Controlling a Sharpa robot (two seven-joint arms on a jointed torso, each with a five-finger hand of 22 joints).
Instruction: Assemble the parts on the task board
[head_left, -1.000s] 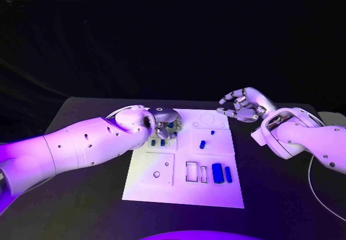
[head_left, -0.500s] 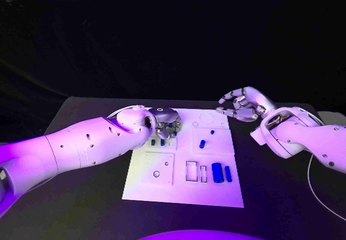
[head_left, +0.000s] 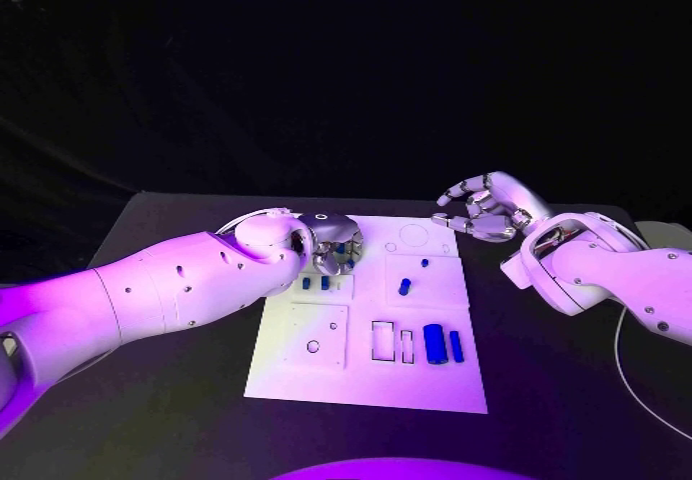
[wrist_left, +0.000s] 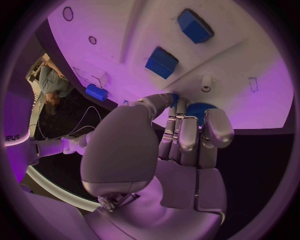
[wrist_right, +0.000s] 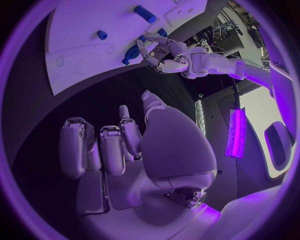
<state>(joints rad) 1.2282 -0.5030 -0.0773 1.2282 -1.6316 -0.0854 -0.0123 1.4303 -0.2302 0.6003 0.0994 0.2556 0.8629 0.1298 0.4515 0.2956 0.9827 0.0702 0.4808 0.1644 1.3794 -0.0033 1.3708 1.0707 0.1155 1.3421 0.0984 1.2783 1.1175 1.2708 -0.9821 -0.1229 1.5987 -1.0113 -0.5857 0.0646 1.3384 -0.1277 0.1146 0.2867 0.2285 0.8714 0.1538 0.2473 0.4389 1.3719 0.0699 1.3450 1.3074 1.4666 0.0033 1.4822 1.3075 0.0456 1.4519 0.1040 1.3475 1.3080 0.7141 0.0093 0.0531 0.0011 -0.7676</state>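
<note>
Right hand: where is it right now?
In the head view the right hand hangs beside the far right corner of the task board, fingers curled, holding nothing; the left hand works across the board at its far left.

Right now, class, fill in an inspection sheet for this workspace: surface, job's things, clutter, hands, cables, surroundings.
Surface: black table, with the white task board in its middle.
Job's things: small blue parts stand in the small plate at the board's far left; another blue part sits mid-board; a blue round part lies at the left hand's fingertips.
Clutter: nothing seen.
Hands: left hand is down at the board's far left corner, fingers on the blue round part; right hand hovers off the board's far right corner, fingers curled, holding nothing.
Cables: a thin pale cable runs beside the right arm.
Surroundings: dark beyond the table.
</note>
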